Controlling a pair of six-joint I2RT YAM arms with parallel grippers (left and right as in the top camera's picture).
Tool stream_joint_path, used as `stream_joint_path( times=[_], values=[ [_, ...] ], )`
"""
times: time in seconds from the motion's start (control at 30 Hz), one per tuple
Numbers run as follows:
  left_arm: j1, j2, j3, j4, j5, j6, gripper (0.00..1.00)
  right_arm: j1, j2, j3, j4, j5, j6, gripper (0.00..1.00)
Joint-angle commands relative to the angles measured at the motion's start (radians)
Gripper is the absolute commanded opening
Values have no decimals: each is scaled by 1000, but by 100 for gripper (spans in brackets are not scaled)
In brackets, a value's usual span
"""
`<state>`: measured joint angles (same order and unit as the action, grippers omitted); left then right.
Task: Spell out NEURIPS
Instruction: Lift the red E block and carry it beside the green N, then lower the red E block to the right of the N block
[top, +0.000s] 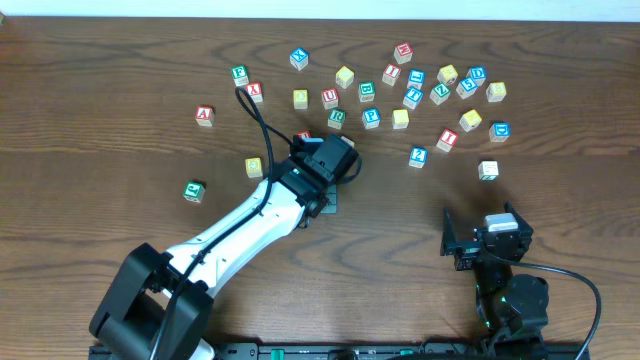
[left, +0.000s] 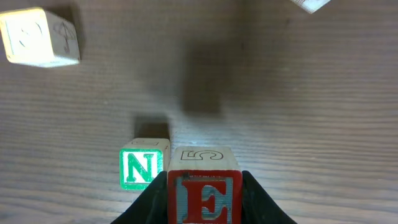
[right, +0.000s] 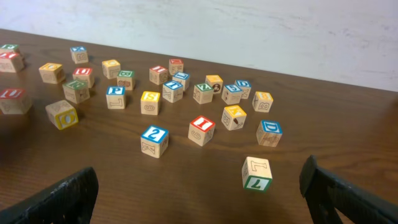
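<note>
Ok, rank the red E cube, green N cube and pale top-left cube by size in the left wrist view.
Red E cube and pale top-left cube: alike, E partly cropped.
Green N cube: smallest.

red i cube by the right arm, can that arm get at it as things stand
Probably yes. The right gripper is open and empty, and the red I cube stands farther ahead, beyond the pale cube with the green 7 and a little to its left. The neighbouring blue cube and yellow cube stand apart from it.
</note>
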<state>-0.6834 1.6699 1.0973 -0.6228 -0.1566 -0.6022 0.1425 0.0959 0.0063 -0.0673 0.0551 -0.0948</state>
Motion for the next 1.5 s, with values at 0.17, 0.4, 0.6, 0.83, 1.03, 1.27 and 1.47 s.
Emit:
stream_joint_path(
  times=[0.17, 0.4, 0.6, 0.83, 1.03, 1.27, 1.47],
  values=[
    [-2, -5, -60, 43, -13, -1, 15, -5, -4, -1, -4, -3, 4, 99],
    [-3, -5, -61, 57, -13, 4, 15, -5, -4, -1, -4, -3, 4, 99],
    [-3, -4, -104, 99, -13, 2, 15, -5, -4, -1, -4, -3, 4, 99],
    [-3, -4, -129, 135, -5, -5, 15, -5, -4, -1, -4, -3, 4, 99],
    [-9, -4, -129, 139, -5, -3, 15, -5, -4, -1, -4, -3, 4, 99],
    [-35, -3, -138, 169, -13, 18, 15, -5, -4, -1, -4, -3, 4, 99],
    [-36, 0, -151, 188, -14, 17, 15, -5, -4, -1, -4, -3, 4, 99]
  ],
)
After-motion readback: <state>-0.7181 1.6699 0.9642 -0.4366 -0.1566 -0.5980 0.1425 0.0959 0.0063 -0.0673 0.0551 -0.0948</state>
